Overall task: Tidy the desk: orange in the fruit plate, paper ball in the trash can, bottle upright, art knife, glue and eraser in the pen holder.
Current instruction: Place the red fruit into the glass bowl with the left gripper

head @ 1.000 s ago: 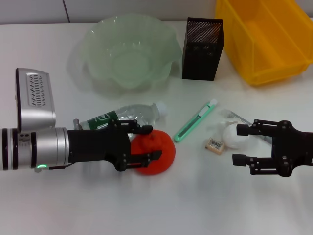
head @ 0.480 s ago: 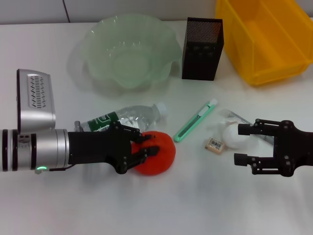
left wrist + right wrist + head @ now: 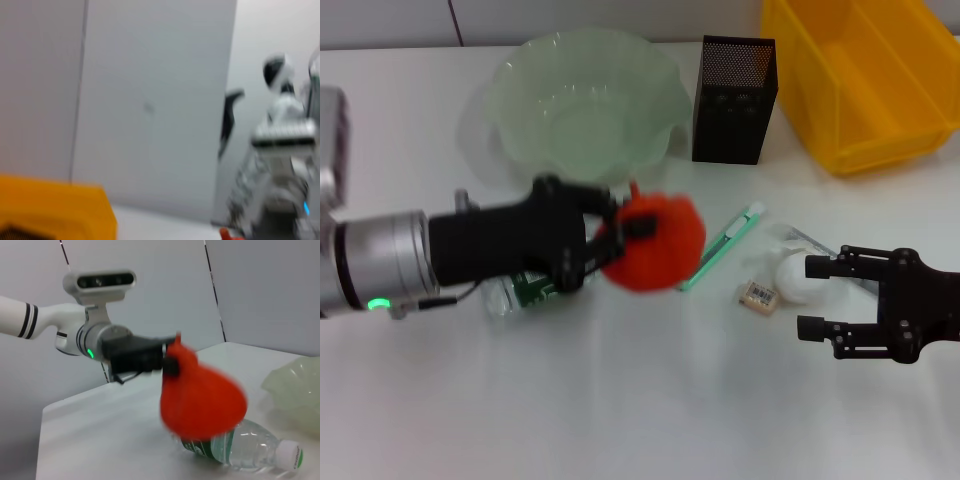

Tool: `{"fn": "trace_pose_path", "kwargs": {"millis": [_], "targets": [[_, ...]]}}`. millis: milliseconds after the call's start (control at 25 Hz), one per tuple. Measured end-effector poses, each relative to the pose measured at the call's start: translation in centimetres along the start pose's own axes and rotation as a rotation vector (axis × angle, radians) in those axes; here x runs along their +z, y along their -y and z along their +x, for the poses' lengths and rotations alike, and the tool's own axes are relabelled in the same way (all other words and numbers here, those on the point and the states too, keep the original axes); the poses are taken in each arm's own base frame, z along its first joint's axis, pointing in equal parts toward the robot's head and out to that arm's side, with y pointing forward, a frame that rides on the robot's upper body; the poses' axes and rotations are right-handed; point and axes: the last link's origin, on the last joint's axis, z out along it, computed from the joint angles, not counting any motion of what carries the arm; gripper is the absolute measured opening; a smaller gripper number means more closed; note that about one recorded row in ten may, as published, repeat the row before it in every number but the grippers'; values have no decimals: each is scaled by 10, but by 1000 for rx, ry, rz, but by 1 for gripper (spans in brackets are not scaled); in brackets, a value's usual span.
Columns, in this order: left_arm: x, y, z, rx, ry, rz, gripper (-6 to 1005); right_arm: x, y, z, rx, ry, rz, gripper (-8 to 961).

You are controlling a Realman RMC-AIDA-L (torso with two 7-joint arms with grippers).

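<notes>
My left gripper (image 3: 623,233) is shut on the orange (image 3: 662,243) and holds it in the air, just in front of the fruit plate (image 3: 510,75). The right wrist view shows the same orange (image 3: 202,400) hanging from the left gripper (image 3: 166,359) above the lying bottle (image 3: 245,449). In the head view the bottle (image 3: 523,291) is mostly hidden under the left arm. The art knife (image 3: 720,248), eraser (image 3: 759,294), paper ball (image 3: 794,278) and glue (image 3: 807,241) lie on the desk. My right gripper (image 3: 807,297) is open, right beside the paper ball.
The pen holder (image 3: 734,98) stands at the back, right of the fruit plate. The trash can (image 3: 865,85) is at the back right corner and also shows as the trash can (image 3: 55,207) in the left wrist view.
The left gripper closed on the orange and lifted it straight up off the desk. The right arm barely moved.
</notes>
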Motion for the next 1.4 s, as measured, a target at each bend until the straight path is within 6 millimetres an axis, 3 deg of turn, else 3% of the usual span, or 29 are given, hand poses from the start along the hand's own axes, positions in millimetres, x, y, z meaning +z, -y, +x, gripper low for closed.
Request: {"fn": "trace_pose_path", "kwargs": {"millis": [240,400,440,720,920,1080,1400], "targets": [[11,20,25,15,-140,99,122,0,-1,0,1,5,-8,772],[28,54,40,18,-205,257,102,1,-2,-1,2,9,-9,771],[28,54,40,18,-205,257,98,1,-2,-1,2,9,-9,771],[43,107,32,-13,-105,562,70,3,-2,-2,-2,12,-13,768],[38,121,24,-20,-78,693,71,6,-2,-3,-1,17,-18,767],[38,123,23,-18,-70,711,193,7,-2,-4,-3,20,-20,765],[39,122,24,-28,-82,702,560,6,-1,-5,-2,34,-4,762]]}}
